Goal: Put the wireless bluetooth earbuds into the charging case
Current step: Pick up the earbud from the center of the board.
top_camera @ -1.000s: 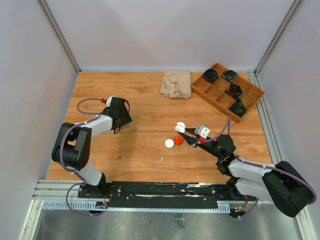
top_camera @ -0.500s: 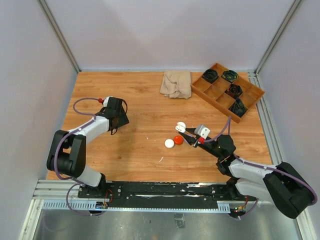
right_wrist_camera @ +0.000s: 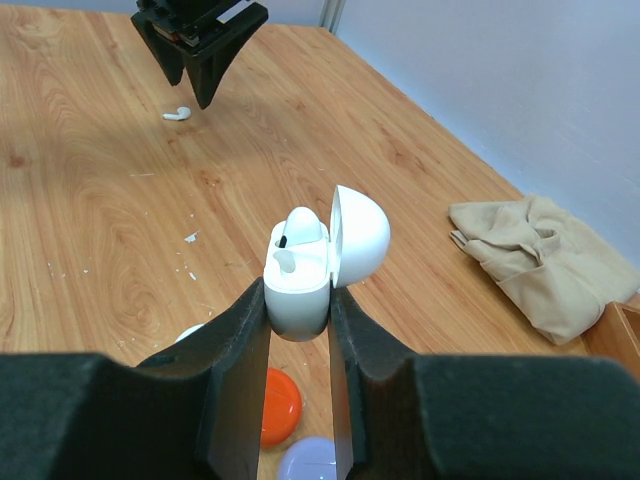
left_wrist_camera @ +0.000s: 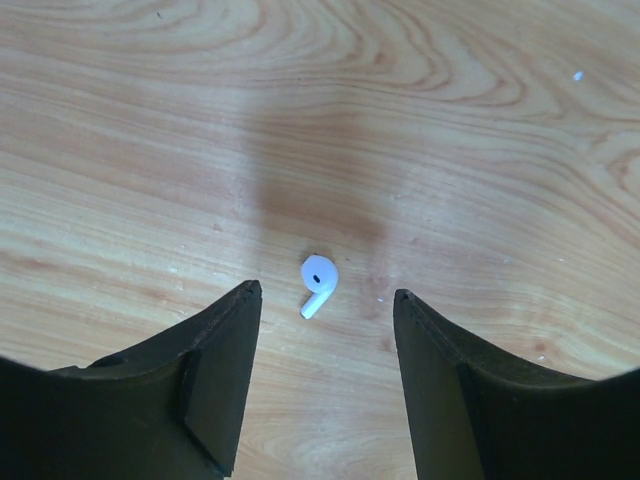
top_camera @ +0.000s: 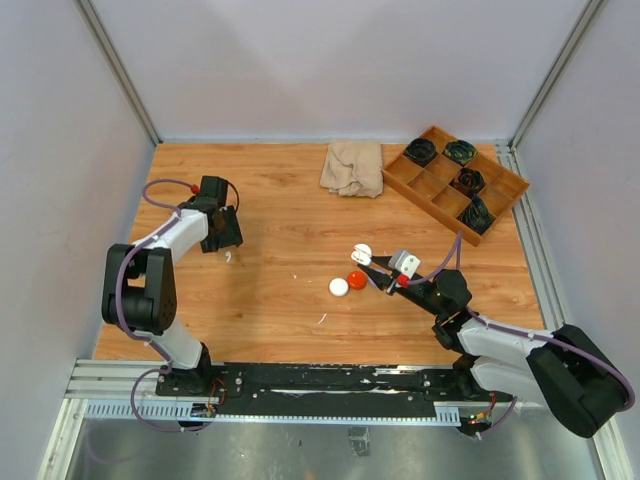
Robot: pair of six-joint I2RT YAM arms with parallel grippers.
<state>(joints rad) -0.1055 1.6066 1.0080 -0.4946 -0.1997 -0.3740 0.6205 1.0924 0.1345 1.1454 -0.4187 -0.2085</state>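
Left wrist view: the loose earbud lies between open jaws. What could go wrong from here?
1. The earbud is tiny and lies flat; the left gripper may clip its stem and flick it away.
2. The charging case, pinched low by the right gripper, could tilt when an earbud is pushed in.

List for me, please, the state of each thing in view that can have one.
charging case: lid open, held upright.
seated earbud: in the case.
loose earbud: lying on the table, untouched.
left gripper: open, astride the loose earbud.
right gripper: shut on the charging case.
cloth: crumpled.
wooden tray: four compartments hold dark things.
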